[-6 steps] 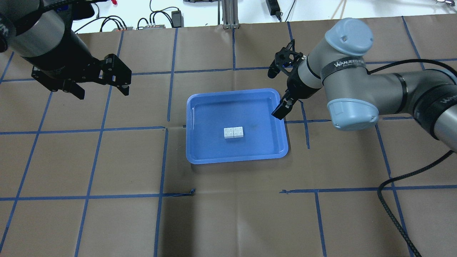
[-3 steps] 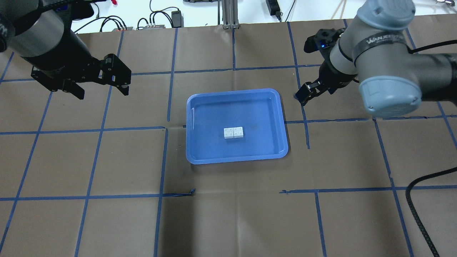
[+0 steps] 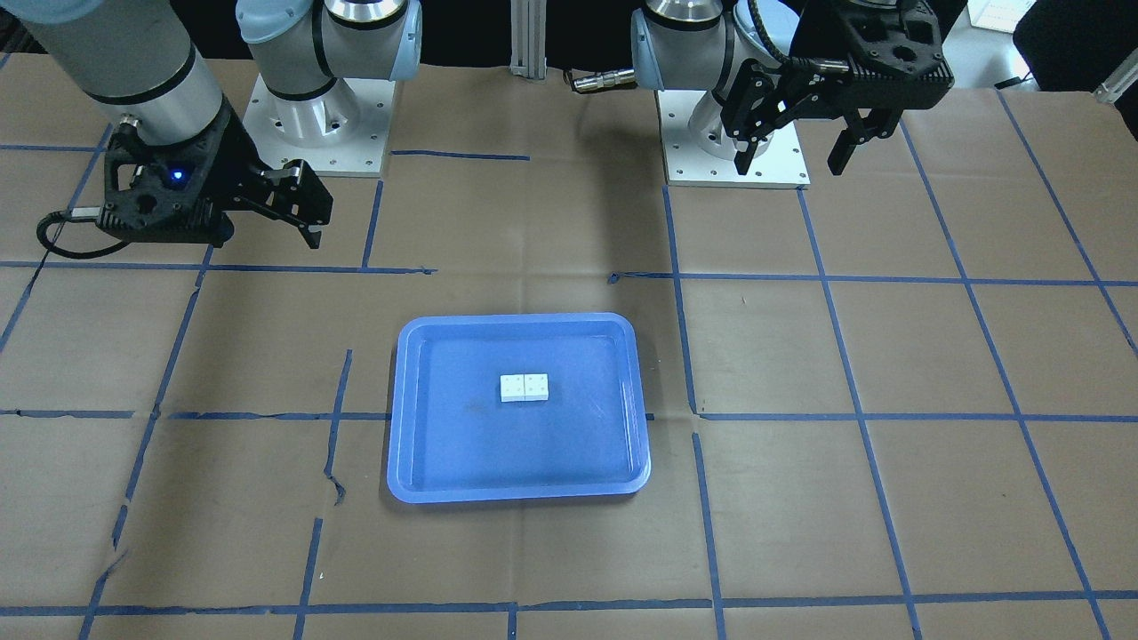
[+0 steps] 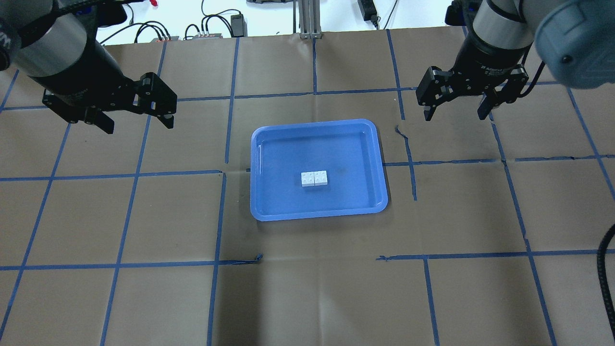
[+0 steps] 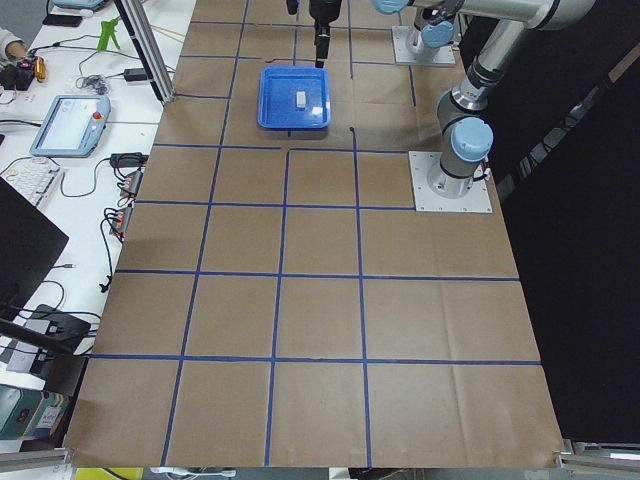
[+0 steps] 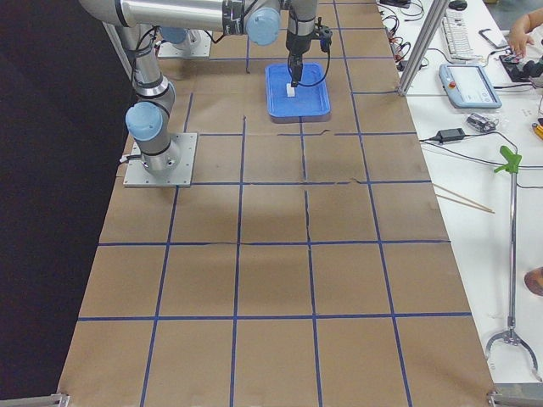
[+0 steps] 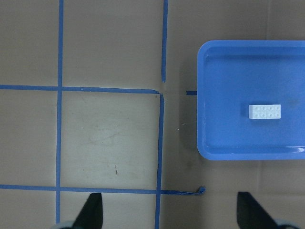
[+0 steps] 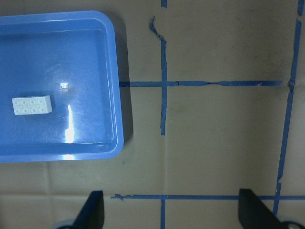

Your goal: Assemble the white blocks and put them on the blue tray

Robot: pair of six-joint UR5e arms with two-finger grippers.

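Observation:
The two white blocks (image 4: 314,178) lie joined side by side, studs up, near the middle of the blue tray (image 4: 336,144). They also show in the front view (image 3: 524,388), the left wrist view (image 7: 265,111) and the right wrist view (image 8: 31,105). My left gripper (image 4: 139,126) is open and empty, raised over the table to the far left of the tray. My right gripper (image 4: 454,115) is open and empty, raised to the right of the tray. Neither gripper touches the tray or the blocks.
The table is covered in brown paper with a grid of blue tape (image 4: 221,173). Cables and power boxes (image 4: 211,29) lie along the far edge. The arm bases (image 3: 733,133) stand at the robot's side of the table.
My right gripper has moved away from the tray's right rim, up and to the right, and its wrist has turned. The left arm, tray and blocks have not moved.

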